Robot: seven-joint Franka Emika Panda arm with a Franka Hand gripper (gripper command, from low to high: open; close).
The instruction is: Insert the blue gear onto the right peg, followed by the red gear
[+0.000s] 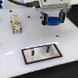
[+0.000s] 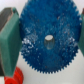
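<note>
My gripper (image 1: 52,16) is shut on the blue gear (image 1: 52,20) and holds it in the air, beyond the grey plate with a black border (image 1: 53,52). Two dark pegs stand on the plate: the right peg (image 1: 47,48) and the other peg (image 1: 33,53). In the wrist view the blue gear (image 2: 40,25) fills the picture, its centre hole showing, gripped at the rim between the two green fingers (image 2: 8,37). A part of the red gear (image 2: 14,77) shows below it on the white table. The red gear is mostly hidden in the exterior view.
A beige block-like object (image 1: 16,23) stands on the white table (image 1: 11,53) at the exterior view's left. A small blue thing (image 1: 0,18) lies at the left edge.
</note>
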